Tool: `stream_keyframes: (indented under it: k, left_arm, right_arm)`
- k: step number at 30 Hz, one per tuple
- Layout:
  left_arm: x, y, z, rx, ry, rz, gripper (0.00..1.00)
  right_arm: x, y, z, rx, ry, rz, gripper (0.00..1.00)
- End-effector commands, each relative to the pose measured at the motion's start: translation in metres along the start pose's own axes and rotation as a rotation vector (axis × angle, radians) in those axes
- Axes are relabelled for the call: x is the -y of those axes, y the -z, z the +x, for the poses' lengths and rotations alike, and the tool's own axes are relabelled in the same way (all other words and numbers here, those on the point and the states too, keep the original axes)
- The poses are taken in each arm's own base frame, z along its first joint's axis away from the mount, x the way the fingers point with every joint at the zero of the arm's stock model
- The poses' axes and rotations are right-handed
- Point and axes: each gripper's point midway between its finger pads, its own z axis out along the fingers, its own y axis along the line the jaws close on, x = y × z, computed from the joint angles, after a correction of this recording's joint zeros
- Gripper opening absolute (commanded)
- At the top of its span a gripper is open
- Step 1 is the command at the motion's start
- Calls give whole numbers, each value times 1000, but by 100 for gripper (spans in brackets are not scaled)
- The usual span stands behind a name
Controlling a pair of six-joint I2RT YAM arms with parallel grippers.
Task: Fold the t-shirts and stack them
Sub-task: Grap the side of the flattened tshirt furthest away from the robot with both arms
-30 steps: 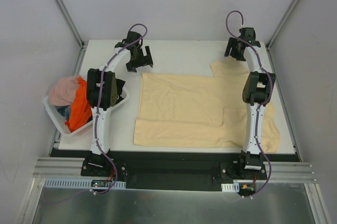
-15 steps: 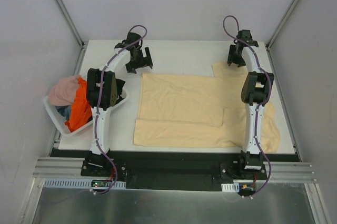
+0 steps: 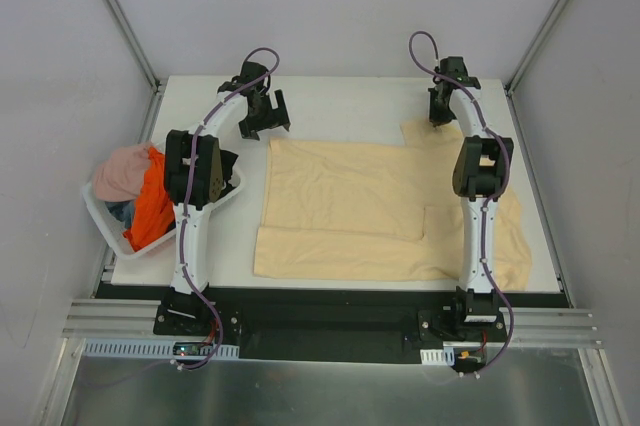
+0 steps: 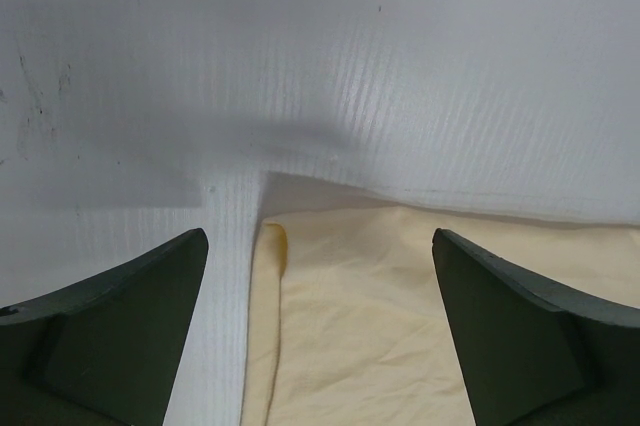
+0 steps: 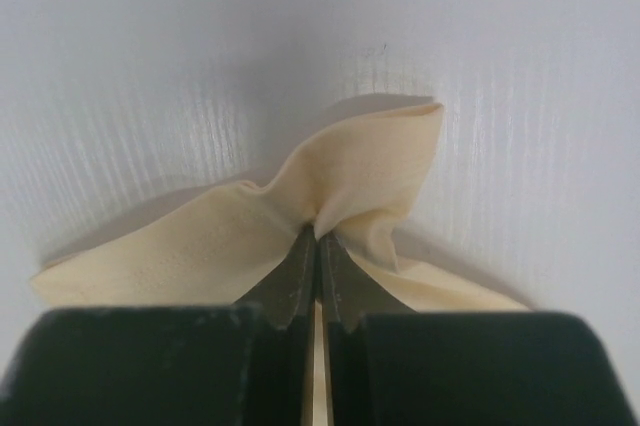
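A pale yellow-beige t-shirt (image 3: 340, 211) lies spread flat on the white table (image 3: 340, 96). At its far right corner my right gripper (image 3: 440, 112) is shut on a pinched-up fold of the cloth. In the right wrist view the gripper (image 5: 318, 236) has its fingers closed, with the shirt (image 5: 370, 161) bunched up at their tips. My left gripper (image 3: 268, 116) hovers open above the shirt's far left corner. The left wrist view shows that gripper (image 4: 320, 236) standing wide over the corner of the shirt (image 4: 400, 326), holding nothing.
A white plastic basket (image 3: 100, 214) sits tilted at the table's left edge, holding an orange t-shirt (image 3: 150, 211) and a pink t-shirt (image 3: 120, 171). Grey walls close in the table at the back and both sides. The shirt's near right part drapes toward the front edge.
My right gripper has shifted a little left and toward the front onto the shirt's far right corner and closed on the cloth. The left arm has stayed where it was.
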Motion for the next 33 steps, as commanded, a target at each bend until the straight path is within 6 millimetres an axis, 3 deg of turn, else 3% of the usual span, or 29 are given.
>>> stream_keyframes:
  k: [1, 8, 9, 11, 15, 21, 23, 31, 32, 33]
  left_arm:
    - [6, 6, -9, 13, 26, 25, 95]
    - [14, -5, -11, 0, 75, 55, 73]
    - [16, -6, -10, -7, 81, 65, 63]
    - [15, -8, -2, -33, 90, 70, 57]
    - [8, -3, 9, -51, 101, 45, 52]
    - [6, -3, 13, -59, 110, 41, 22]
    - [9, 0, 9, -50, 101, 52, 3]
    - [25, 24, 9, -19, 28, 79, 0]
    - [29, 28, 13, -17, 4, 77, 0]
    - [30, 31, 15, -13, -6, 71, 0]
  right_arm:
    - [-3, 15, -16, 64, -11, -44, 1]
    - [-7, 47, -47, 194, -35, -94, 1]
    - [-6, 47, -46, 193, -33, -93, 1]
    - [-5, 51, -45, 195, -23, -87, 1]
    - [-1, 50, -37, 173, -12, -67, 1]
    - [-1, 55, -33, 157, -8, -72, 1]
    - [0, 59, -34, 163, -6, -72, 1]
    - [-9, 95, -53, 277, -24, -141, 1]
    - [-10, 113, -60, 313, -29, -149, 1]
    - [-12, 109, -50, 302, -33, -156, 1]
